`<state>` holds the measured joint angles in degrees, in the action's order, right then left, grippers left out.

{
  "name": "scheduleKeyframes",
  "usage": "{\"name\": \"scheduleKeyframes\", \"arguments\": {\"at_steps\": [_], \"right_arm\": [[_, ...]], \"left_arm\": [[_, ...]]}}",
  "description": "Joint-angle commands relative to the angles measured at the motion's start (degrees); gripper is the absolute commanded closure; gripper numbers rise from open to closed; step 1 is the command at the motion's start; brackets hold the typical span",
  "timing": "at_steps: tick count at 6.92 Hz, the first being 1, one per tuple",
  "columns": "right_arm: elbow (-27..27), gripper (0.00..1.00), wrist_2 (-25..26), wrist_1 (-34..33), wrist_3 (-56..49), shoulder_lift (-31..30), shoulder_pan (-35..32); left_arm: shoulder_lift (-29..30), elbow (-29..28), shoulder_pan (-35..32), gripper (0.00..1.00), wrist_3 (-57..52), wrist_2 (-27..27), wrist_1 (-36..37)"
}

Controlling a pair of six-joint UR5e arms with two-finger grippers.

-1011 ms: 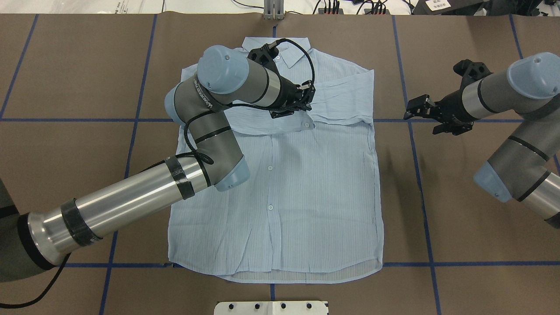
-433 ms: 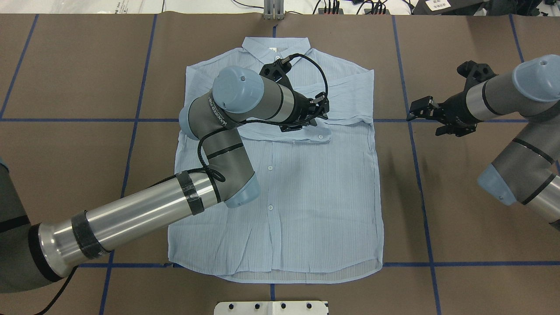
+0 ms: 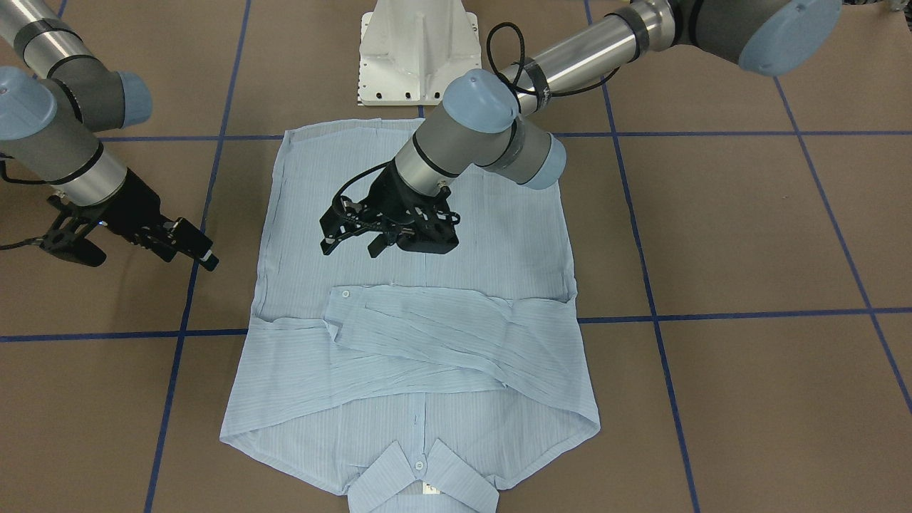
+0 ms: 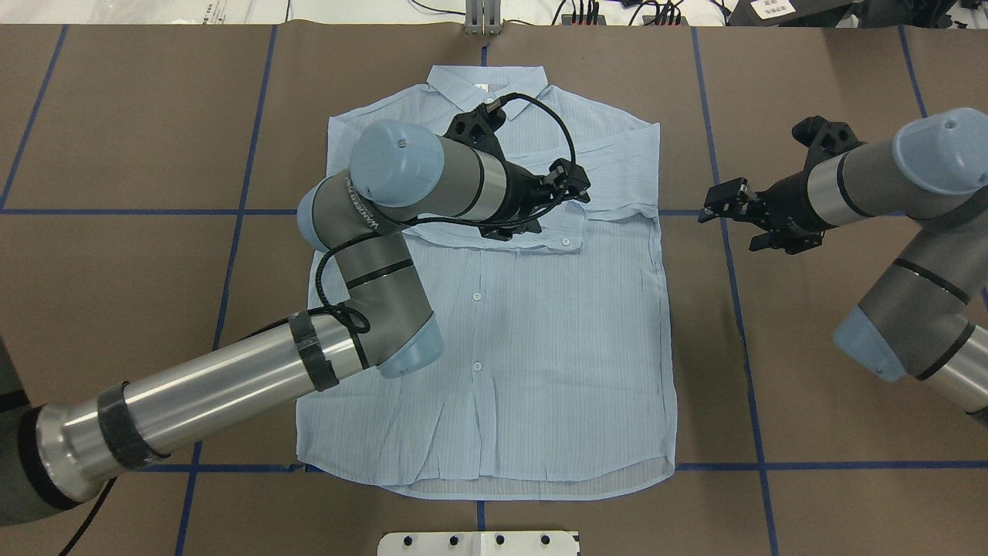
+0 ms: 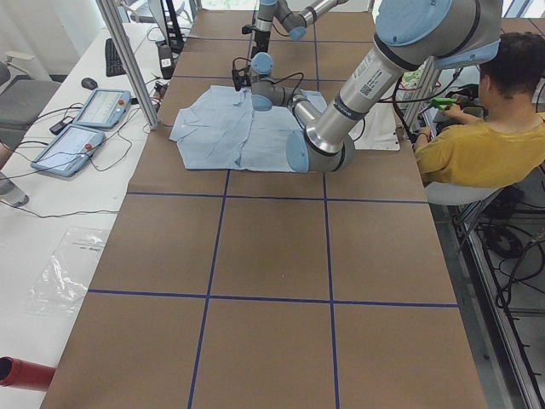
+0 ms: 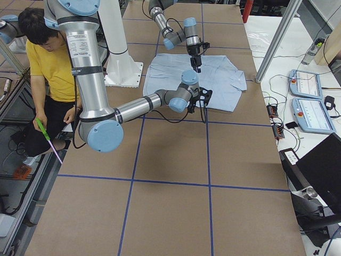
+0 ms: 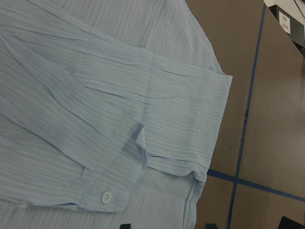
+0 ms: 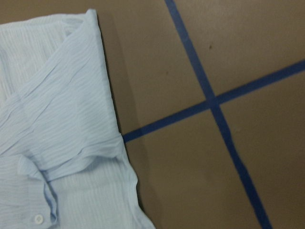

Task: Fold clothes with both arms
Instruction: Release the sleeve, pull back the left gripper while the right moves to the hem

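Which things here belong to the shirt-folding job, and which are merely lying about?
Belonging to the job:
light blue shirt
left claw, open, above the folded sleeves
right claw, open, beside the shirt

Lying about:
white base
tablets on the side table
plastic bag
laptop

Blue shirt flat on table

Thin crinkled cloth shirt, matt paper-like tabletop
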<state>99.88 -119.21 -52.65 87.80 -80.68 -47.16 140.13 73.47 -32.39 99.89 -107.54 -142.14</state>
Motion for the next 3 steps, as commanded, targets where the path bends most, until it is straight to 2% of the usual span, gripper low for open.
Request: {"name": "scheduleKeyframes", "arguments": {"at_steps": [1, 2, 3], "right_arm": [[7.92, 0.0, 7.37, -0.61, 14.61, -2.89, 10.45], [13.27, 0.0, 15.07, -7.13, 16.51, -5.34, 18.16], [19.5, 0.0, 19.32, -19.12, 16.53, -5.19, 23.46]], "left_arm": [[-12.45, 15.14, -0.39, 0.14, -0.04, 0.05, 1.15], [-17.38, 18.0, -0.48, 0.15, -0.65, 0.05, 0.81], [-17.52, 17.85, -0.4, 0.15, 0.12, 0.57, 1.25]]}}
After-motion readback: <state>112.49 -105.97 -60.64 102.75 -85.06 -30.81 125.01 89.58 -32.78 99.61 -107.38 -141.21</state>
